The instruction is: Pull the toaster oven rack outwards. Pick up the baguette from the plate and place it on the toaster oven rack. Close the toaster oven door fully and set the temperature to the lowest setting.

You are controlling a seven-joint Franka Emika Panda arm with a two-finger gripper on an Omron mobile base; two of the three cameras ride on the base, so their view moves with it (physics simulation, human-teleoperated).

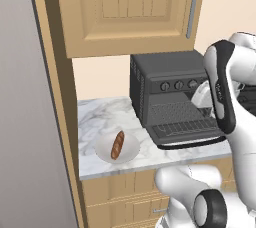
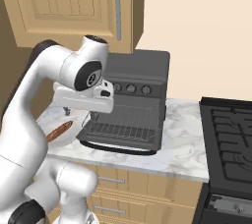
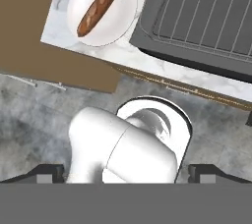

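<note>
With its door (image 1: 187, 134) dropped open and rack (image 1: 186, 128) drawn out, the toaster oven (image 1: 160, 79) sat on the marble tabletop (image 1: 97, 114) beside the baguette (image 1: 117, 145) on its plate (image 1: 103, 148), while the tool (image 3: 126, 171) hovered above, jaws wide and empty.

OCCLUSION: arm covers toaster oven (image 1: 167, 89) right side | plate (image 2: 63, 134) and baguette (image 2: 58, 132) partly hidden beside oven | rack (image 3: 206, 12) cut by frame edge
</note>
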